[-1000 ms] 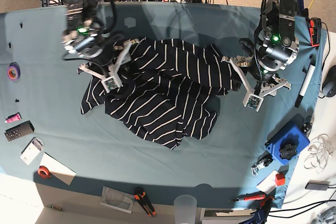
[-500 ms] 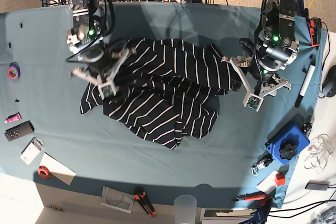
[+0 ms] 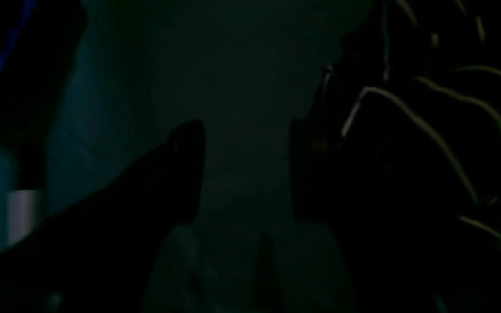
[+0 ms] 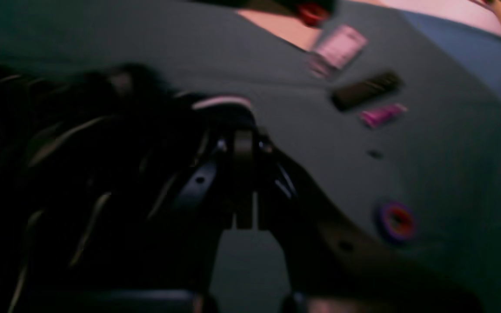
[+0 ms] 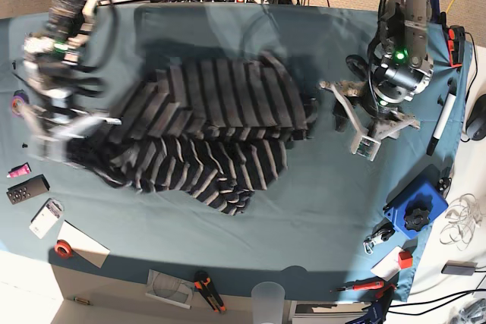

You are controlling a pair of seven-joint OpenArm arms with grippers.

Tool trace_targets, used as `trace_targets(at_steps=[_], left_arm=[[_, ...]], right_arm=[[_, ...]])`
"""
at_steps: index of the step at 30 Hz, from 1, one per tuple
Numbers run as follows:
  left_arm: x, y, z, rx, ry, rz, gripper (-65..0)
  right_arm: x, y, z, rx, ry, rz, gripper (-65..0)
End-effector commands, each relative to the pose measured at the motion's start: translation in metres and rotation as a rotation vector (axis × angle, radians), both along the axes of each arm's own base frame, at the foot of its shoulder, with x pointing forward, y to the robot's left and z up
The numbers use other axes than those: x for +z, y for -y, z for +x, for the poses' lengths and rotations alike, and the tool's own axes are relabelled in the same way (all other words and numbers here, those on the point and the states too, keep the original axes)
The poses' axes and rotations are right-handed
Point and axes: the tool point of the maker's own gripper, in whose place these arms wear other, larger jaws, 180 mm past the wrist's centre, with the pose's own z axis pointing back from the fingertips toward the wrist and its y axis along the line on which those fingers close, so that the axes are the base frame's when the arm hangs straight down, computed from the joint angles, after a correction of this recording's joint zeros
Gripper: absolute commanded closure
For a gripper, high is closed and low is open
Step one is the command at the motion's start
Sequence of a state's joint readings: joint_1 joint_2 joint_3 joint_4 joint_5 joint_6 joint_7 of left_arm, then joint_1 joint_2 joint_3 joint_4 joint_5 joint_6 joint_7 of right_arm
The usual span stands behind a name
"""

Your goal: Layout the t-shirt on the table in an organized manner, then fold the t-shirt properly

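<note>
Right gripper [image 4: 244, 130] at tabletop [image 5: 319, 210] left side, jaws clamped on t-shirt [image 5: 205, 130] edge; shirt motion-blurred, stretched leftward across centre. Left gripper [image 5: 357, 123] at right, jaws part open, empty, just beside shirt's right edge. Tape roll [image 4: 396, 219] near left edge.

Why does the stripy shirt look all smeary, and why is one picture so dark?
Base view: the t-shirt and right gripper are smeared by motion blur. Left wrist view: very dark, only faint stripes show. Right wrist view: blurry too, the table soft.
</note>
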State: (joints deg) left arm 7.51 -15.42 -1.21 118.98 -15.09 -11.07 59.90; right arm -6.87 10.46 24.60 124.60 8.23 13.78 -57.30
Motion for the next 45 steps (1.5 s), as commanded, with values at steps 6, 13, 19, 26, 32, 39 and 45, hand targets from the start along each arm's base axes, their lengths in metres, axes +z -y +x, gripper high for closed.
trace_targets(at_steps=[6, 13, 19, 26, 32, 39, 45], left_arm=[[0.004, 0.051, -0.034, -0.239, -0.033, -0.202, -31.6], [0.005, 0.066, -0.045, -0.263, -0.034, -0.292, -31.5], [-0.012, 0.072, -0.033, -0.324, 0.008, -0.198, -31.5], [-0.033, 0.107, -0.009, -0.353, -0.004, -0.165, -31.5], [-0.051, 0.103, 0.015, -0.308, -0.036, -0.015, -31.6], [-0.076, 0.1, 0.011, -0.326, -0.111, 0.001, -31.5], [-0.105, 0.101, -0.001, -0.365, -0.187, 0.012, 0.0]], right_arm=[[0.007, 0.023, -0.02, -0.026, 0.025, 0.031, 0.0], [0.014, 0.045, -0.032, -0.096, 0.047, 0.014, 0.0], [0.01, 0.047, -0.037, -0.105, 0.021, 0.045, 0.0], [0.009, 0.045, -0.037, -0.094, 0.02, 0.055, 0.0], [0.005, 0.043, -0.038, -0.073, -0.006, 0.043, 0.0], [0.005, 0.042, -0.038, -0.073, -0.004, 0.043, 0.0], [0.006, 0.042, -0.037, -0.071, 0.0, 0.042, 0.0]])
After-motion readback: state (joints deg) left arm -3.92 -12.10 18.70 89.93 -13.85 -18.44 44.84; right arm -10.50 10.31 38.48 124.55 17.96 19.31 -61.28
